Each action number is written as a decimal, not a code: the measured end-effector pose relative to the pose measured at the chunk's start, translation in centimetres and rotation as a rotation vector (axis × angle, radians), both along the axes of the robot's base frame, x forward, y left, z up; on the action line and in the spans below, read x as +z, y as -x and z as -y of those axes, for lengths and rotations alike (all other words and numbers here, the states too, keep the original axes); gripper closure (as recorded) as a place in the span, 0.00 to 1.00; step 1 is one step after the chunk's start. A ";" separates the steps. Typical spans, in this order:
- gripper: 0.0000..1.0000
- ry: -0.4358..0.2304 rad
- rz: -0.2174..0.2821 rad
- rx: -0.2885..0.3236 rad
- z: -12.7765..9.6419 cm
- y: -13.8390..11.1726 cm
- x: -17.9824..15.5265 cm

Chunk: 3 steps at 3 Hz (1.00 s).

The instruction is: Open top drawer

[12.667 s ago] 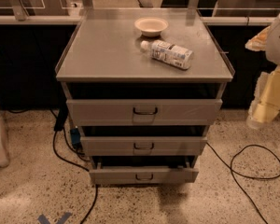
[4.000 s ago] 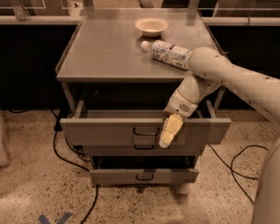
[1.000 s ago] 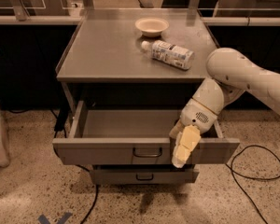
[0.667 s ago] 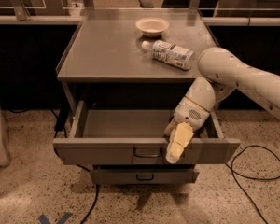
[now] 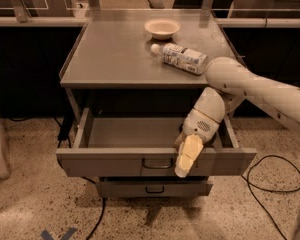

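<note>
Nearest, on the speckled floor at the right: a black cable (image 5: 275,176) in a loop, well apart from the work. Just above the floor, a narrower lower drawer (image 5: 155,188), tucked in under the one above.

Then the top drawer (image 5: 115,161): standing well out from the cabinet, its front edge far forward of the cabinet top's near edge, grey floor and side walls in plain view. Flat grey metal front, wide and low, with a small dark wire handle (image 5: 157,163) at centre.

Gripper (image 5: 188,156) hanging over the drawer's front edge just right of the handle, beside it rather than on it. Clenched or released: cannot tell from here.

Judged as good as open. To finish well: pull straight toward the near side only if travel remains, put no sideways load on the front's right corner, then lift off without dragging on the edge.

Farther back, on the cabinet top (image 5: 115,54): a bottle (image 5: 180,58) lying on its side toward the right edge, the arm (image 5: 260,86) passing just beside its end, so worth keeping apart. Last, a bowl (image 5: 162,28) near the far edge.
</note>
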State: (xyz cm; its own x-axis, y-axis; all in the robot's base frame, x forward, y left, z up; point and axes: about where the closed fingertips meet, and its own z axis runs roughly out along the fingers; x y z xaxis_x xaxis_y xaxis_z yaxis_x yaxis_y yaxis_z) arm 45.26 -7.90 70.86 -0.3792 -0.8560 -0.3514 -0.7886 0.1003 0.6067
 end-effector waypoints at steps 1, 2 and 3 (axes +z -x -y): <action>0.00 -0.008 -0.062 -0.011 0.2 1.7 0.4; 0.00 -0.015 -0.118 -0.016 0.3 3.7 1.1; 0.00 -0.017 -0.182 -0.017 0.2 5.6 1.2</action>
